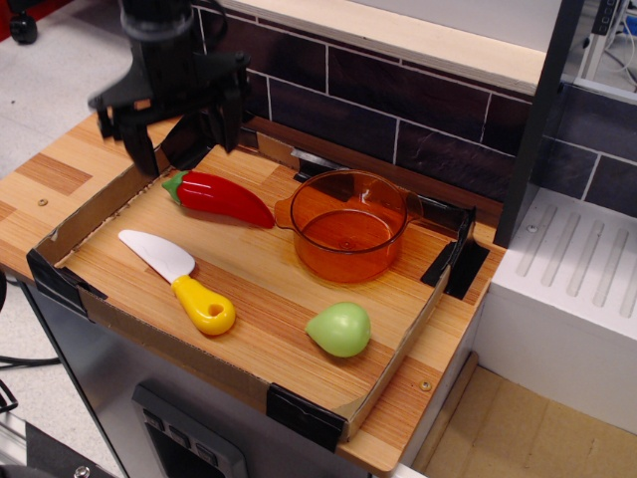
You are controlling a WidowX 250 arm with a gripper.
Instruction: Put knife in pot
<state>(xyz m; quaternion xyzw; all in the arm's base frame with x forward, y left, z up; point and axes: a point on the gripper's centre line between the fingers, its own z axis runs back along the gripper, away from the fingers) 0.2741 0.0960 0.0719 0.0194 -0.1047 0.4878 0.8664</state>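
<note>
Approach step: claw [184, 139], fingers apart and empty, hangs far-left; next, descend over knife [179, 281], left of pot [348, 227].

One knife [177, 280], one orange pot [348, 227], one red chili pepper [217, 197] and one green pear-shaped toy [339, 329]. A single gripper [182, 124] above them.

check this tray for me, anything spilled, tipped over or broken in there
Nothing stands out. The pot sits upright and empty; the knife, chili and green toy lie apart on the tray, intact. The gripper hangs open above the tray's back left corner, holding nothing.
</note>
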